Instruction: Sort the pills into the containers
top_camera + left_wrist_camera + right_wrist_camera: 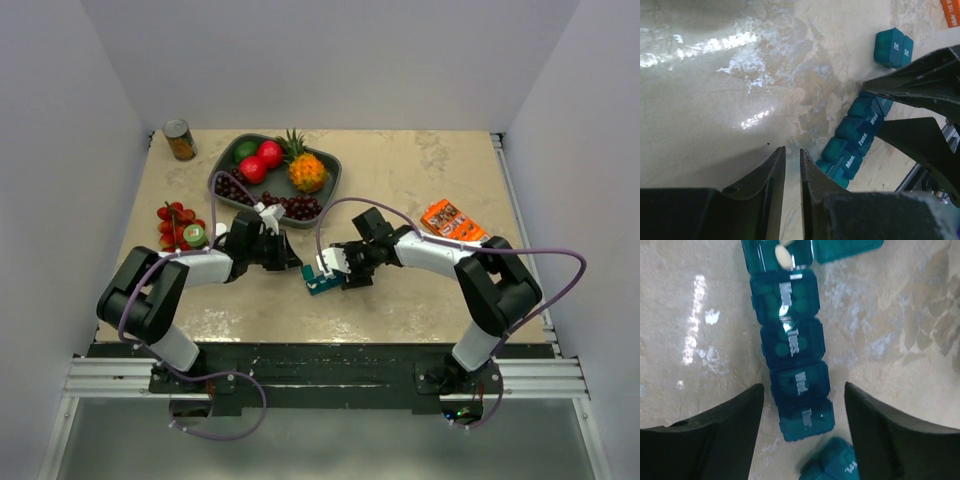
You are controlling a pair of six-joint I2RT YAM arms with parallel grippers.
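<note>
Seen from above, both arms reach to the middle of the table [420, 170], where the teal containers [322, 283] lie between the two grippers, nearer the front edge than the back. The left gripper [792, 152] points at bare tabletop just beside them. Its fingers [767, 195] are drawn almost together, with only a thin slit between the tips and nothing visible in that slit. The right gripper [802, 390] is spread wide, with one finger on each side of the strip [790, 340] and neither touching it. The strip's closed lids read Mon, Tues and Wed; a fourth label at the flanked end is too blurred to read. Beyond Mon, the open cube [751, 257] has its lid [847, 247] swung aside and holds pale pills [784, 256]. A separate pair [893, 47], marked Fri and Sat, lies off the strip's opposite end, near it but apart. At the back of the table, a dark tray [222, 172] carries a pineapple [305, 170], red apples [262, 160] and grapes [290, 205]. A can [180, 140] stands at the back left corner. A cluster of small red fruit [172, 218] and a green bottle [194, 236] sit beside the left arm. An orange packet [452, 220] lies beside the right arm.
</note>
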